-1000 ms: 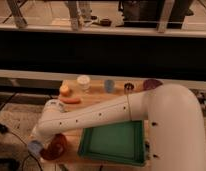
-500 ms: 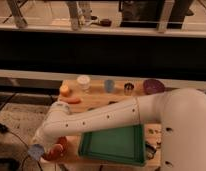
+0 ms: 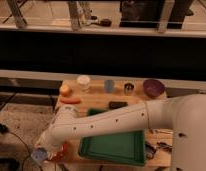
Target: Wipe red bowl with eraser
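Pincer (image 3: 42, 152) down at seven o'clock, just past the tabletop (image 3: 96, 97) corner, clamped on the eraser (image 3: 38, 156). It's a small pale-blue block, likely light and slightly squashy, best pinched across its flat sides. The red bowl (image 3: 63, 150) peeks out just beside it at three o'clock, mostly under the arm. It's glossy, probably light, and may skid when rubbed. No readable labels anywhere.
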Robot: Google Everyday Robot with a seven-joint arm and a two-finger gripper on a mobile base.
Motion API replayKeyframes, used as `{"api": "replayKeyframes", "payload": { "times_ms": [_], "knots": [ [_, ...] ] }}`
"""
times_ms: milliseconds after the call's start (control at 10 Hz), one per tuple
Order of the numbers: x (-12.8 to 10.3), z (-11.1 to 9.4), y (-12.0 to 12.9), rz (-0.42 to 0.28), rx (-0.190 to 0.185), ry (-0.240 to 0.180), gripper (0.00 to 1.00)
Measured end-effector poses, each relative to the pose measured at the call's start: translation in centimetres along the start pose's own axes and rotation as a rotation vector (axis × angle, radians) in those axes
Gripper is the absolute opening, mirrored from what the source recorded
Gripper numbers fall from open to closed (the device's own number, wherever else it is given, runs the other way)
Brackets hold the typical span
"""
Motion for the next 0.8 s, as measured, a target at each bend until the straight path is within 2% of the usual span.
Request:
{"api": "replayKeyframes", "payload": {
  "times_ms": [200,400,800],
  "knots": [
    [0.3,-0.4,0.7,0.023,-0.005,0.016,0.05],
    [1.5,-0.7,1.1,0.033,-0.011,0.045,0.05],
    [4.0,-0.3,1.1,0.04,-0.009,0.074,0.05]
  ]
}}
